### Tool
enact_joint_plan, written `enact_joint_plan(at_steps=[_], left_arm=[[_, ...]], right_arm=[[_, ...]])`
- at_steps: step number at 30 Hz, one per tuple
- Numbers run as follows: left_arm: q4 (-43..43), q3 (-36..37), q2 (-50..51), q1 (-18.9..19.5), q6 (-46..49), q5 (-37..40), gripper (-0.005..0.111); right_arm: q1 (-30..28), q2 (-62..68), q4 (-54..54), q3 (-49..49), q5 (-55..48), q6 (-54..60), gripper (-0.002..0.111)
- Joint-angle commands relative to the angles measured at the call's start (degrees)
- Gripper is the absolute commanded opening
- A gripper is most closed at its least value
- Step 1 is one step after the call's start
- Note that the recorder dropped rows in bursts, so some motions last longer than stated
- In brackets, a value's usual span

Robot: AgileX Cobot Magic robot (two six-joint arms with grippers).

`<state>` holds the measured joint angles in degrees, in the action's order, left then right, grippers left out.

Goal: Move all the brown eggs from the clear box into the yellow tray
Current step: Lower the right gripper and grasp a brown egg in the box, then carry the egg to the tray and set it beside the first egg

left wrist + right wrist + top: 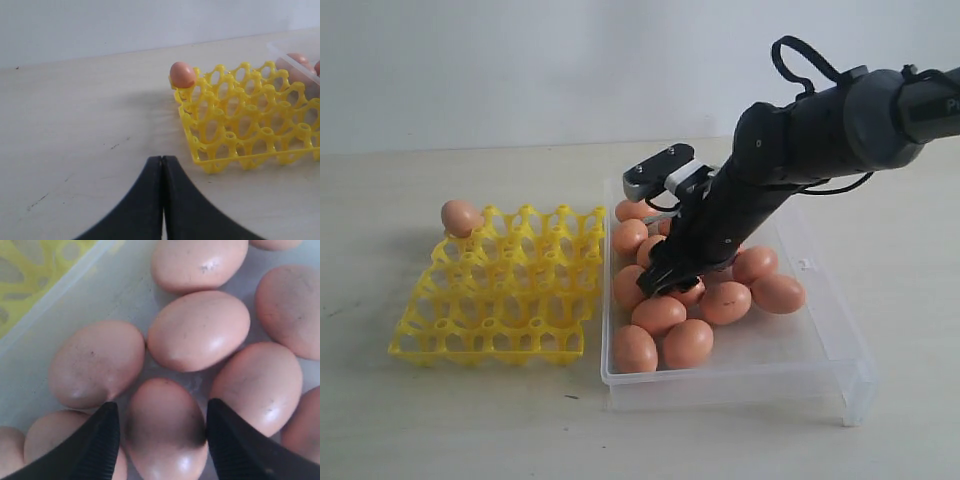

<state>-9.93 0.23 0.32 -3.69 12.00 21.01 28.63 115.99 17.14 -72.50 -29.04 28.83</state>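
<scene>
Several brown eggs (660,314) lie loose in the clear box (750,373). My right gripper (665,280) reaches down into their midst. In the right wrist view that gripper (161,410) is open and straddles one egg (165,435); one finger touches its side and the other stands a sliver off. That egg still rests among its neighbours. One brown egg (460,217) sits in the far left corner cup of the yellow tray (500,295). My left gripper (162,160) is shut and empty, well above the table near the tray (240,125) and that same egg (182,75).
The tray lies directly left of the box, almost touching its wall. The right arm (820,130) slants in from the upper right over the box. Bare beige tabletop (420,420) surrounds both.
</scene>
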Motion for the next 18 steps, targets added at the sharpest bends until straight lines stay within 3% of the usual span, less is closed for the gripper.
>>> enact_joint_plan(at_steps=[1,8,10,14,18], left_arm=[[0.12,-0.23,-0.32,-0.25,-0.01,-0.35,0.0],[0.12,-0.23,-0.32,-0.25,-0.01,-0.35,0.0],[0.12,-0.23,-0.32,-0.25,-0.01,-0.35,0.0],[0.12,-0.23,-0.32,-0.25,-0.01,-0.35,0.0],[0.12,-0.23,-0.32,-0.25,-0.01,-0.35,0.0]], right_arm=[[0.03,1.65,-1.54,0.09,0.71,0.65,0.052],[0.03,3.51,-0.82,0.09,0.4,0.55,0.051],[0.03,3.09,-0.57,0.09,0.52,0.55,0.041],[0.03,0.92,0.24,0.09,1.7,0.55,0.003],[0.03,-2.11,1.46,0.09,3.35,0.55,0.0]])
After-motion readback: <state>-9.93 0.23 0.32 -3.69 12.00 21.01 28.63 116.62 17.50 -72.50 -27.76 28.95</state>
